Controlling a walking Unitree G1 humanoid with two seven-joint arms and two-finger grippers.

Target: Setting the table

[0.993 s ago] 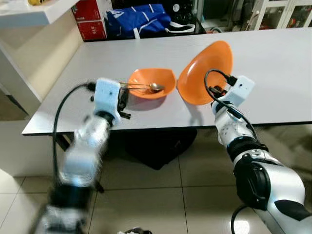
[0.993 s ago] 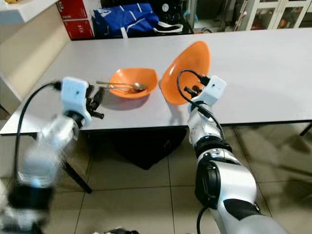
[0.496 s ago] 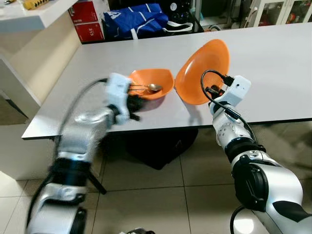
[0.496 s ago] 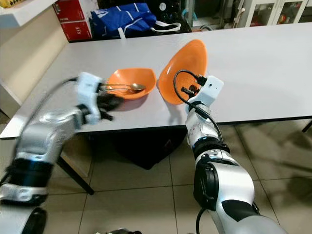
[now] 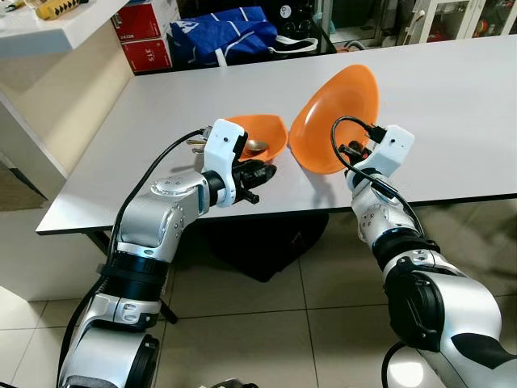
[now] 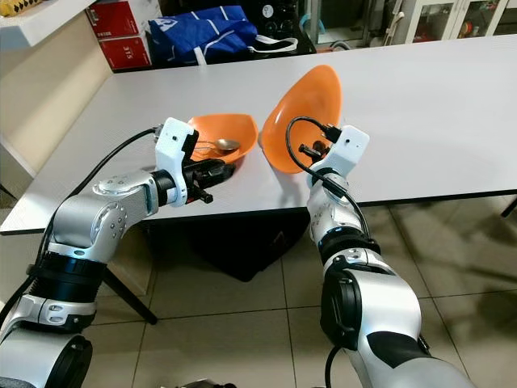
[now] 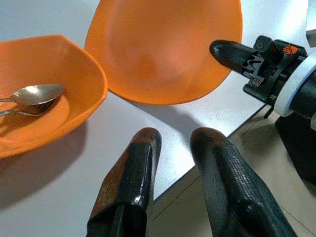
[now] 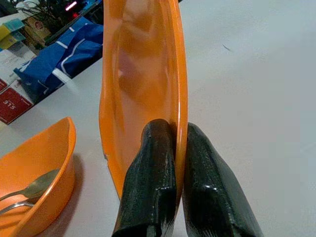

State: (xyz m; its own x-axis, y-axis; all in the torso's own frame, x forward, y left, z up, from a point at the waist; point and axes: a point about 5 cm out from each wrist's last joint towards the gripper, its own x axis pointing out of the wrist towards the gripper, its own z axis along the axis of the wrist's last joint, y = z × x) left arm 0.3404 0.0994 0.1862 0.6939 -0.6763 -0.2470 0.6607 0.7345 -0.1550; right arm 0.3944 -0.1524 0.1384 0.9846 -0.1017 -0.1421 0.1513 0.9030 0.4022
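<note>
An orange plate (image 5: 335,117) stands tilted on its edge on the white table (image 5: 452,105), and my right gripper (image 8: 178,133) is shut on its lower rim. To its left sits an orange bowl (image 5: 266,129) with two metal spoons (image 7: 34,94) lying in it. My left gripper (image 5: 262,172) hovers at the table's front edge, just in front of the bowl. Its fingers (image 7: 138,163) are open with nothing between them and point toward the gap between bowl and plate.
A blue bag (image 5: 234,32) lies at the table's far side, with red boxes (image 5: 141,36) beside it. A white counter (image 5: 48,24) juts in at the far left. Tiled floor lies below the table's front edge.
My left arm has swung right from the table's front left to just in front of the bowl. The right gripper and the plate have barely moved.
</note>
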